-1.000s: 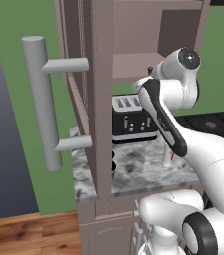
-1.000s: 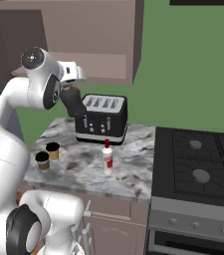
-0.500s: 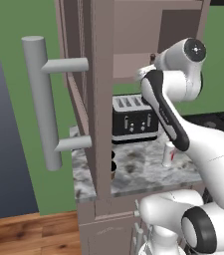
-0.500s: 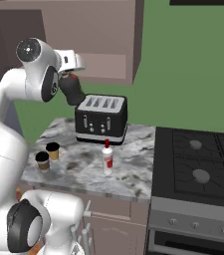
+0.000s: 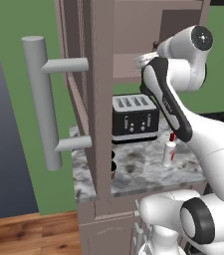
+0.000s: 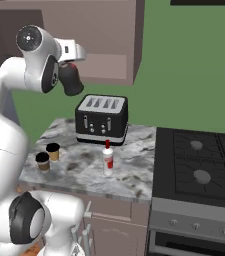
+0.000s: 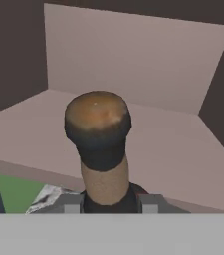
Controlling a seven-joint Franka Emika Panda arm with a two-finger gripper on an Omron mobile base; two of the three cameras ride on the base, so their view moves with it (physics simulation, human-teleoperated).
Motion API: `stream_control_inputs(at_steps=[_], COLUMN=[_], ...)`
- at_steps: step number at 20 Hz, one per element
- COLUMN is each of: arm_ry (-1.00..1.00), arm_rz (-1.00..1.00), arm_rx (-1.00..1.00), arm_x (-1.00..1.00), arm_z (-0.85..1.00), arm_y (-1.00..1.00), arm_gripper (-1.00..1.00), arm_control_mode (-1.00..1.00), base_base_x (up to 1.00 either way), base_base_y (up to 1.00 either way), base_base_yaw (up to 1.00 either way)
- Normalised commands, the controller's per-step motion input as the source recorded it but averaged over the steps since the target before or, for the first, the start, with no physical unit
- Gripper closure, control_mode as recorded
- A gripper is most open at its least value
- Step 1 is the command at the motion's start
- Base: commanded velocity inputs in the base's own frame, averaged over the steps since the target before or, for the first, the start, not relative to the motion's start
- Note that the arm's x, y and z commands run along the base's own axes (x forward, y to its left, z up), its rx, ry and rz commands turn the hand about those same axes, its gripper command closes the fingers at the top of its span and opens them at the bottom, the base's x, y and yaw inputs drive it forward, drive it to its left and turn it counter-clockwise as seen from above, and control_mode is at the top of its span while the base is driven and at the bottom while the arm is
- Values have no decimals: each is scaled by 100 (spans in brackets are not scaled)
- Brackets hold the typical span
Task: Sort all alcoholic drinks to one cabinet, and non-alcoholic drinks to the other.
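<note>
The black bottle (image 6: pixel 71 80) hangs at the open cabinet's (image 5: pixel 133 64) shelf edge, our tool (image 7: pixel 108 201) clenched on its neck; the white bottle (image 6: pixel 107 159) stands mid-counter (image 6: pixel 129 167).

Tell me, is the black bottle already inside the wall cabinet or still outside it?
Outside. The black bottle hangs in the end effector before the wall cabinet; the hand view shows its shelf beyond the bottle.

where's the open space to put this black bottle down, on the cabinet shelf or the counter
The cabinet shelf ahead of the black bottle lies bare from side wall to back wall. On the counter, free marble runs from the red-capped bottle to the stove. It is tighter at the left, around the two cups and the toaster.
</note>
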Motion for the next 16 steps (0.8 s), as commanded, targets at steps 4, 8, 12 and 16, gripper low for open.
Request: stream_control_inputs(at_steps=[4, 8, 12, 16], arm_ry=[-2, -6, -8, -5], arm_rz=[0, 0, -2, -3], arm_rx=[5, 5, 4, 3], arm_x=[0, 2, 2, 0], arm_z=[5, 0, 7, 16], arm_y=[-11, -14, -13, -10], arm_gripper=[100, 100, 100, 100], arm_control_mode=[-100, -100, -100, -100], base_base_x=[0, 0, 0, 0], base_base_y=[0, 0, 0, 0], base_base_yaw=[0, 0, 0, 0])
